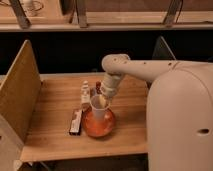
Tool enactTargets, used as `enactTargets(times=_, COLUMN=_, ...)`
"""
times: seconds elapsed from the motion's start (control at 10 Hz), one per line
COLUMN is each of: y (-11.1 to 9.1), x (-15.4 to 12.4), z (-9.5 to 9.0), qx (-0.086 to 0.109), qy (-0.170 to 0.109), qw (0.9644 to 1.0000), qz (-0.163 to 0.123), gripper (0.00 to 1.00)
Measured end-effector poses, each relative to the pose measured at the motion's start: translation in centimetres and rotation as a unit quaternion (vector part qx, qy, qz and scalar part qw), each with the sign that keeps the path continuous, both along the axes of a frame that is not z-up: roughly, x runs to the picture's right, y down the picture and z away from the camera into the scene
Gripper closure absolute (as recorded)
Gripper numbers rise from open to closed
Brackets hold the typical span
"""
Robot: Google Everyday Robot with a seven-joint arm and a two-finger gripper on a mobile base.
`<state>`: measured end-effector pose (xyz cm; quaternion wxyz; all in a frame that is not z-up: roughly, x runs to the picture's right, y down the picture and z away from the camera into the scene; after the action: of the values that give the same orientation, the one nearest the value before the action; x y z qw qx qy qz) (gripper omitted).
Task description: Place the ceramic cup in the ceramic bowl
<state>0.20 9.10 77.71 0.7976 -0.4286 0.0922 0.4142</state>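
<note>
The gripper (103,98) sits at the rim of the ceramic cup (99,110), right at the cup's mouth. The cup hangs upright under it, its base down inside the ceramic bowl (98,125); whether the base touches the bowl's floor cannot be told. The bowl rests on the wooden table (50,107), toward the front edge.

Just left of the bowl lies a flat dark-and-white package (76,122), long side running front to back, close to the bowl's rim but apart from it. Behind the bowl and slightly left stands a slim white bottle (85,93), upright. A small reddish-brown object (98,86) stands just beside the bottle, partly hidden by the wrist. Nothing lies between the cup and the bowl. A tan side panel (19,90) stands on edge along the table's left side, well apart from the dishes.

The arm (145,69) reaches in from the robot's white body (180,120) on the right, running roughly level leftward to a rounded elbow joint, then bending steeply downward so the wrist points at the bowl.
</note>
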Motion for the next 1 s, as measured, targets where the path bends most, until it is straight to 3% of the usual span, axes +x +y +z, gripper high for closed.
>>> enactTargets(times=0.2, y=0.0, x=-0.2, z=0.1, qx=0.003, qy=-0.001, qw=1.0, qz=-0.005, gripper=1.0)
enactTargets(times=0.5, y=1.7, x=1.0, z=1.3, qx=0.01, qy=0.011, qw=0.9997, qz=-0.021, gripper=1.0)
enactTargets(times=0.8, y=3.1, x=1.4, z=2.3, qx=0.009, qy=0.016, qw=0.9998, qz=-0.012, gripper=1.0)
enactTargets(times=0.9, y=5.0, x=0.7, z=4.1, qx=0.015, qy=0.025, qw=0.9996, qz=0.0, gripper=1.0)
enactTargets(times=1.0, y=5.2, x=0.8, z=4.6, qx=0.019, qy=0.033, qw=0.9993, qz=-0.001, gripper=1.0)
